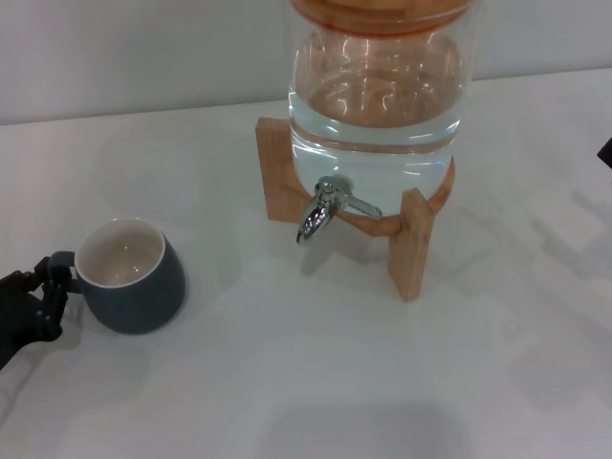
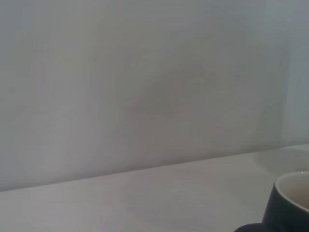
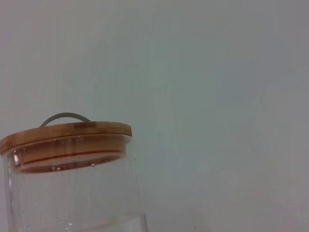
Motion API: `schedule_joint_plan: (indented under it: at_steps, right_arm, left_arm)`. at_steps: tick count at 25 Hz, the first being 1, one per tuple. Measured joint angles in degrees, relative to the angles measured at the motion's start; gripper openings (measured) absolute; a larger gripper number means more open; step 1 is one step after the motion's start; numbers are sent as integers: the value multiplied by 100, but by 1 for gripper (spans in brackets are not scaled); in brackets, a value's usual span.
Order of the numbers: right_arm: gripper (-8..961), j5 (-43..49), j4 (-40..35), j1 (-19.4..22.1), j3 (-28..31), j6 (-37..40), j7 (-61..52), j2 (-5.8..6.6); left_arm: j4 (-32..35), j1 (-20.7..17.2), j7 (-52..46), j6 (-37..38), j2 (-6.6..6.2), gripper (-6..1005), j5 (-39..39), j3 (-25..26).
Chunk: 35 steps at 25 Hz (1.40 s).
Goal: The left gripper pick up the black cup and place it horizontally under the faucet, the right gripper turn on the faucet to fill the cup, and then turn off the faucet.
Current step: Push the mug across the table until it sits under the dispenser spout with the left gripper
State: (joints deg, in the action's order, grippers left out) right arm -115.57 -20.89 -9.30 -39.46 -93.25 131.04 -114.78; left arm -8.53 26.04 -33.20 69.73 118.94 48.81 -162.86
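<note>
While the head view takes in the whole scene, each wrist view shows one fragment.
Head view: cup [image 1: 134, 277], jar [image 1: 375, 105], faucet [image 1: 327, 208], wooden stand [image 1: 411, 244] on a white table [image 1: 306, 382].
Left wrist view: only the cup's [image 2: 289, 203] dark wall and cream rim against the white table.
Right wrist view: only the jar's [image 3: 72, 193] top, with a round wooden lid [image 3: 65, 135] and a thin wire loop [image 3: 65, 116] on it.
Left claw [image 1: 48, 287]: at the table's left edge, fingers narrowed about the cup's small handle; whether they grip it, I cannot tell.
Right gripper [image 1: 605, 151]: a dark sliver at the right edge; fingers hidden.
Cup: upright near the left edge, squat, matte charcoal, cream inside.
Faucet: shiny chrome, spout down, low on the jar near the far edge, well apart from the cup.
Jar: clear glass, holding water.
</note>
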Motion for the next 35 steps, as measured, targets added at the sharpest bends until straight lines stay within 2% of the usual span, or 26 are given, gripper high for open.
schedule_joint_plan:
  at_steps: [2, 14, 19, 25, 35]
  right_arm:
    - [825, 0, 0, -2, 0, 0, 0, 0]
    - [825, 0, -9, -35, -16, 0, 0, 0]
    - [825, -1, -18, -36, -30, 0, 0, 0]
    - [824, 0, -23, -40, -57, -39, 0, 0]
    - [824, -1, -27, -46, -61, -107, 0, 0]
  left_arm:
    - [0, 3, 3, -7, -2, 142, -4, 0]
    - [0, 9, -46, 479, 5, 136, -3, 0]
    - [37, 144, -192, 671, 13, 134, -211, 0]
    - [241, 357, -238, 620, 17, 133, -560, 0]
    - [643, 757, -216, 26, 20, 133, -975, 0]
